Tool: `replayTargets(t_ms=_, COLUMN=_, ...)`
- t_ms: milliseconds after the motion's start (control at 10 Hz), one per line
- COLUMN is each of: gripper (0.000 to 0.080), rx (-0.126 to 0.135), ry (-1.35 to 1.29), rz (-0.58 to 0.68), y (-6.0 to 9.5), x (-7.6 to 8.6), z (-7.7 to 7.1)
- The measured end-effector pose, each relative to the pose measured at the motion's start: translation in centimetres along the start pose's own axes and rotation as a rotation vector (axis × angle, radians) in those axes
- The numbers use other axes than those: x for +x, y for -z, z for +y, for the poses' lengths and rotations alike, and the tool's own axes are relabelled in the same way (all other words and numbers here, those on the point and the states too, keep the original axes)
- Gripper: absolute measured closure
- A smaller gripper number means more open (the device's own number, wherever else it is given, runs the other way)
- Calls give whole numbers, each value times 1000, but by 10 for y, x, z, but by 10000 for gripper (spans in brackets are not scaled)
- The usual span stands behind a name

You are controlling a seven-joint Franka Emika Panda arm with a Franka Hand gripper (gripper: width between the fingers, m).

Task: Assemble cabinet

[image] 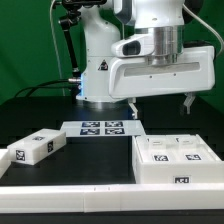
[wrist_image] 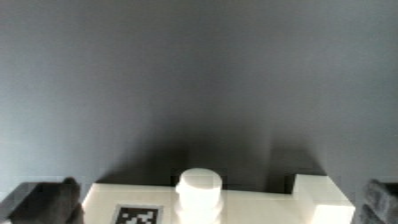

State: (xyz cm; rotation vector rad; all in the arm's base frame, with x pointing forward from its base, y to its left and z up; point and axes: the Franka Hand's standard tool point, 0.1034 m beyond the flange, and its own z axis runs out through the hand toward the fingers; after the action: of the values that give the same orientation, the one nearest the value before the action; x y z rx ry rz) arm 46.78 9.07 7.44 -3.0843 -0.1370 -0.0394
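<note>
Nearest me in the exterior view sits the cabinet (image: 170,165), low at that view's right, with a loose white block (image: 35,148) well apart at its left. My gripper (image: 162,105) hangs above the cabinet, spread wide and holding nothing.

Wrist view: a white peg (wrist_image: 199,190) stands between my fingers (wrist_image: 45,203). I judge this an approach; next I must line up and descend squarely.

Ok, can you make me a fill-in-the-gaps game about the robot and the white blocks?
1. The gripper hangs over the table with its jaws ____.
2. The cabinet lies on the exterior view's ____ side.
3. The smaller white block lies on the exterior view's ____ side.
4. The table's colour is ____.
Missing words: open, right, left, black.
</note>
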Motion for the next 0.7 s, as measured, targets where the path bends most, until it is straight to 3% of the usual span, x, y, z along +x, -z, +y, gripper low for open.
replayTargets(t_ms=200, gripper=3, rx=0, ry=-17, rz=-5, y=-2, x=-1, z=-1)
replayTargets(t_ms=400, gripper=3, rx=2, ry=-47, rz=-22, y=-17, x=1, z=5)
replayTargets(t_ms=700, gripper=3, rx=-14, ry=-26, rz=-21, y=-21, x=5, z=1)
